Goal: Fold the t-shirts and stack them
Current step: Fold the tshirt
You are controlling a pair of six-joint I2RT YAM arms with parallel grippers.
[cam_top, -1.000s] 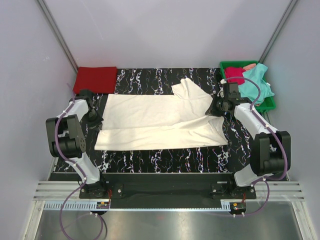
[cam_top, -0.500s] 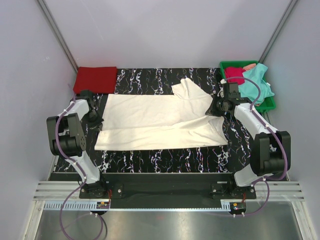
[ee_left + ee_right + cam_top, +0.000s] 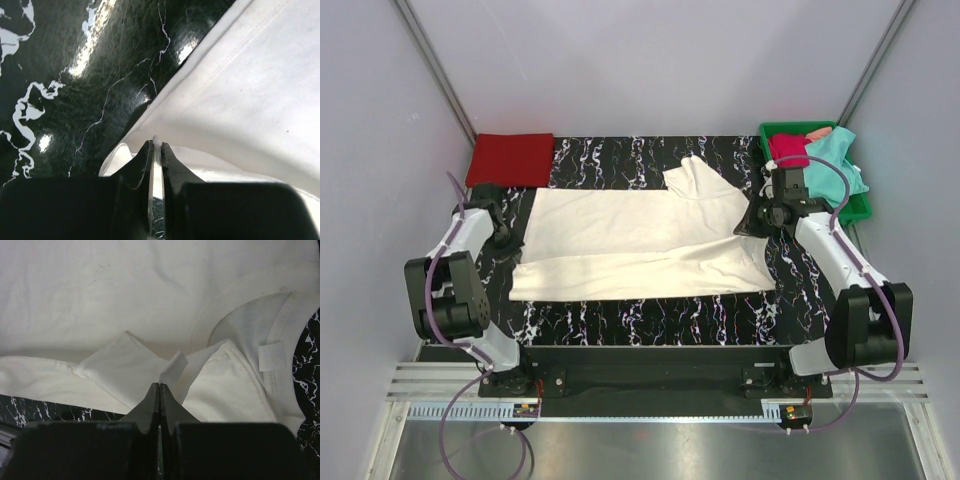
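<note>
A black marbled table [image 3: 650, 320] sits between pale grey walls [image 3: 650, 60], with a cream-white shirt [image 3: 640, 240] spread across it. The left gripper [image 3: 156, 145] and right gripper [image 3: 159, 386] are each clamped on its cloth.

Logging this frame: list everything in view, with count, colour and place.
cream-white t-shirt: 1, cream-white, spread out mid-table
red t-shirt: 1, red, folded, far left corner of the table
crimson t-shirt: 1, crimson, bunched in the tray
teal t-shirt: 1, teal, in the tray, draped over its right side
green tray: 1, green, far right corner
peach item: 1, peach, far end of the tray, too small to identify
table: 1, black with white veining
left gripper: 1, black, shut on the cream-white t-shirt's left edge
right gripper: 1, black, shut on a fold near its collar
</note>
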